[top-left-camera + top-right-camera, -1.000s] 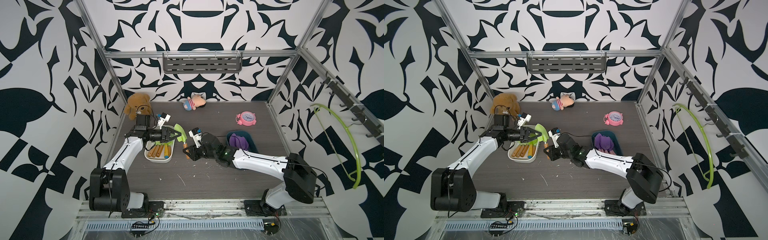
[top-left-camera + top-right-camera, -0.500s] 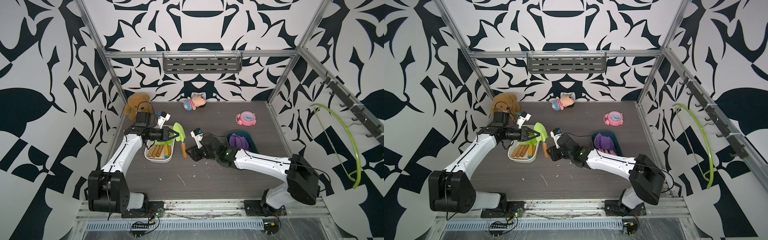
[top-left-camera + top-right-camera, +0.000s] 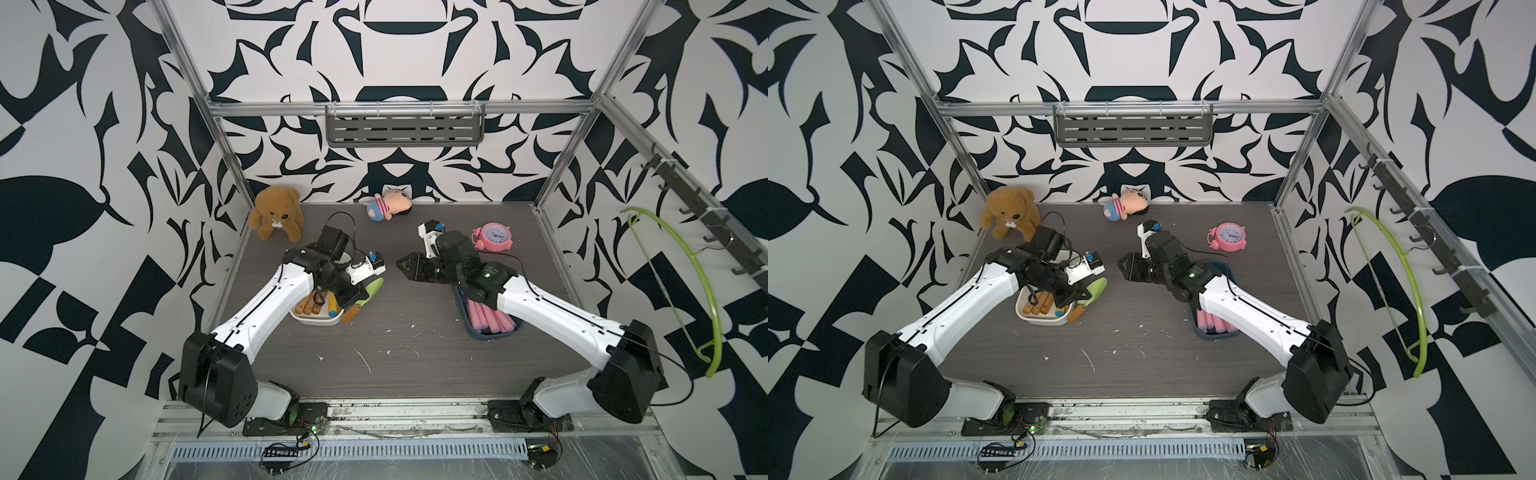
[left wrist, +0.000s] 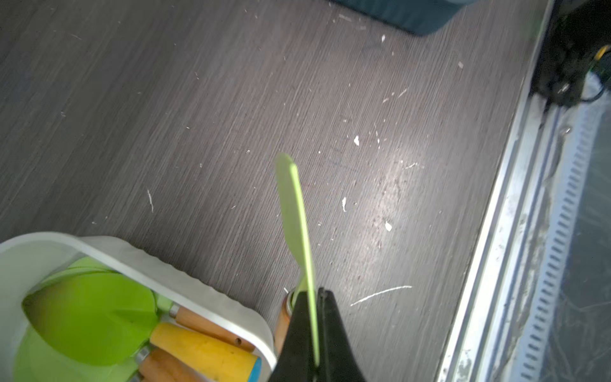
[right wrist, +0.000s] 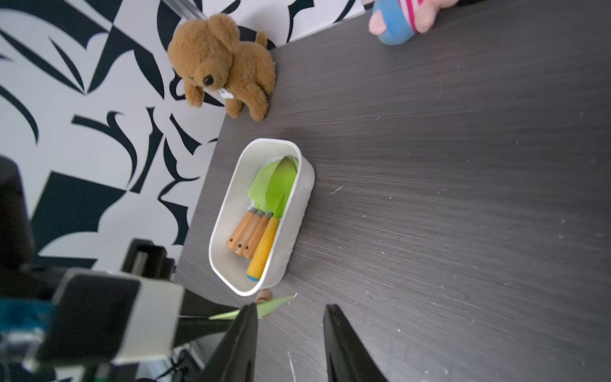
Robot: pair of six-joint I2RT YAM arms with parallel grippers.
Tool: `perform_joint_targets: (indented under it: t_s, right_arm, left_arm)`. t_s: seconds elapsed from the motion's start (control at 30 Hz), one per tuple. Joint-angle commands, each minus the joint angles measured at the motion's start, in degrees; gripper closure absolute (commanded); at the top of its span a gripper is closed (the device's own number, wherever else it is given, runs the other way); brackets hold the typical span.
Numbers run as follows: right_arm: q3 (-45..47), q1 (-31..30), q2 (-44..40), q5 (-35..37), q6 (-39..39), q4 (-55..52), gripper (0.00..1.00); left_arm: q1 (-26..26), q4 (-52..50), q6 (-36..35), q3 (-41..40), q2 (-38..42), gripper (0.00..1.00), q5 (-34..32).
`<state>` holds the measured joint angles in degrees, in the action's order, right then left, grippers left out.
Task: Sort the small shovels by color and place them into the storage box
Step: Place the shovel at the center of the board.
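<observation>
My left gripper (image 3: 360,297) (image 4: 314,292) is shut on the thin blade of a lime-green small shovel (image 3: 372,286) (image 4: 294,205). It holds the shovel edge-on just outside the right wall of the white storage box (image 3: 316,321) (image 5: 297,211), brown handle (image 3: 1077,312) toward the box's front corner. Several green shovels (image 5: 274,185) lie in that box, one with a yellow, blue-tipped handle (image 4: 205,350). My right gripper (image 3: 403,266) (image 5: 291,307) hovers open and empty over the table's middle. Pink handles (image 3: 490,318) show in a dark blue box (image 3: 1214,336) under the right arm.
A brown teddy bear (image 3: 276,212) sits at the back left corner. A small doll (image 3: 388,204) lies by the back wall and a pink alarm clock (image 3: 492,237) stands at the back right. White scuffs mark the dark table (image 3: 395,365).
The right gripper opened, let go of the shovel's handle and drew back to the right. The left gripper closed on the blade and carried the shovel down beside the white box.
</observation>
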<state>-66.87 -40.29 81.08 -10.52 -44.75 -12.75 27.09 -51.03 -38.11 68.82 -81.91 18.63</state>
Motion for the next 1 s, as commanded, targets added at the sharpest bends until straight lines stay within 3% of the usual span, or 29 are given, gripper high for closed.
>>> perform_joint_targets:
  t_s: [0.0, 0.2, 0.57, 0.97]
  right_arm:
    - [-3.21, 1.92, 0.55, -6.71, -10.33, -6.43, 0.62]
    - [-3.15, 3.33, 1.18, -10.02, -11.73, -9.82, 0.62]
    - [3.09, 5.55, 3.79, -14.13, -17.88, -5.28, 0.58]
    - [7.59, 5.66, 7.34, -17.17, -28.44, 6.57, 0.57]
  left_arm:
    - [2.06, -1.05, -5.57, 2.24, -1.09, 1.00, -6.06]
    - [6.08, 3.74, -4.59, 1.66, -2.58, 1.00, -12.78]
    - [14.21, 12.51, -0.46, 0.59, -7.07, 1.00, -26.19]
    - [18.05, 15.56, 0.64, -2.42, -6.02, 1.00, -26.73]
